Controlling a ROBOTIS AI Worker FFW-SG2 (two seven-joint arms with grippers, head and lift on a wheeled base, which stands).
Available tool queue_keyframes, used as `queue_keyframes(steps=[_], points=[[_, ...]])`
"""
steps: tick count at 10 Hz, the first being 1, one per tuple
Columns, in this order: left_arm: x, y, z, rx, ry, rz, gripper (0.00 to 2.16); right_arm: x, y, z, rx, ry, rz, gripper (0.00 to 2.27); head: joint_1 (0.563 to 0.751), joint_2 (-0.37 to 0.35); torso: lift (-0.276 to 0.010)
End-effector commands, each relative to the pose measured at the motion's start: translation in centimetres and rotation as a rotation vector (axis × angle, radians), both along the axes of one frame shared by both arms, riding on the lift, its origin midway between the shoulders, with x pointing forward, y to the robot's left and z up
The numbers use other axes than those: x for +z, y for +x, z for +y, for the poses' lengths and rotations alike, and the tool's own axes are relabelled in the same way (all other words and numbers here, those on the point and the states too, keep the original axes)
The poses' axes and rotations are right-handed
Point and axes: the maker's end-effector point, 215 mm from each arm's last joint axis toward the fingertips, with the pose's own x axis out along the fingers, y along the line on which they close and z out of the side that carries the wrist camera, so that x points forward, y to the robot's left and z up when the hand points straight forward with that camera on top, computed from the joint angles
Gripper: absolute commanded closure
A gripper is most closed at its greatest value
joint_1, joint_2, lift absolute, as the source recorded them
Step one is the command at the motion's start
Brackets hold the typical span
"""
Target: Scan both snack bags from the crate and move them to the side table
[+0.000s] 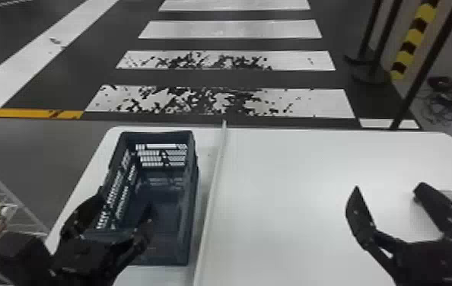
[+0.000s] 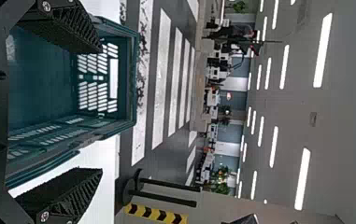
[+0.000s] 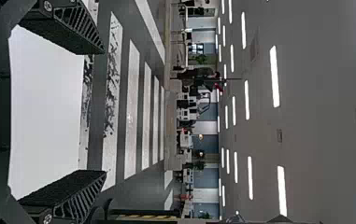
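Observation:
The dark blue crate (image 1: 192,190) rests on the left part of the white table (image 1: 290,182); its slatted walls and part of its floor are visible. Over the crate's near left end is my left gripper (image 1: 124,204), fingers spread with nothing between them. From the left wrist, the crate (image 2: 132,84) lies past the spread fingers of this gripper (image 2: 102,110). Above the table's right side my right gripper (image 1: 389,186) is open and holds nothing; its wrist view shows bare tabletop behind the gripper (image 3: 104,112).
A raised pale divider (image 1: 215,171) runs front to back just right of the crate. At the left edge stands a clear rack (image 1: 6,190) with colourful packages. A small grey object (image 1: 450,195) lies partly behind the right gripper. Dark posts stand beyond the table's right side.

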Motion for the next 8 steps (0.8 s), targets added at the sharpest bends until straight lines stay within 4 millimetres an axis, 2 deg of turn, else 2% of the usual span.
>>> queue_keyframes(steps=[1,3,4,5,8], points=[[-1.0,-1.9,-0.8,-0.012,-0.019,0.002,0.10,-1.5,-2.0,-0.2,0.002,-0.005,0.031,0.08,0.695,0.073,-0.095],[-1.0,-4.0,-2.1,0.000,-0.019,-0.040,0.10,-2.6,-4.9,0.2,0.002,0.009,0.024,0.08,0.695,0.063,-0.095],[-0.6,-5.2,-3.1,-0.023,-0.032,-0.052,0.10,-2.5,-6.4,0.5,0.008,0.014,-0.016,0.08,0.695,0.060,-0.095],[-0.4,-6.1,-3.2,-0.021,-0.043,-0.063,0.11,-3.4,-7.5,0.4,0.011,0.014,-0.014,0.08,0.695,0.048,-0.095],[-1.2,-6.9,-1.6,-0.001,-0.023,-0.046,0.12,-4.9,-8.7,-0.4,0.014,0.004,0.019,0.08,0.695,0.038,-0.095]])
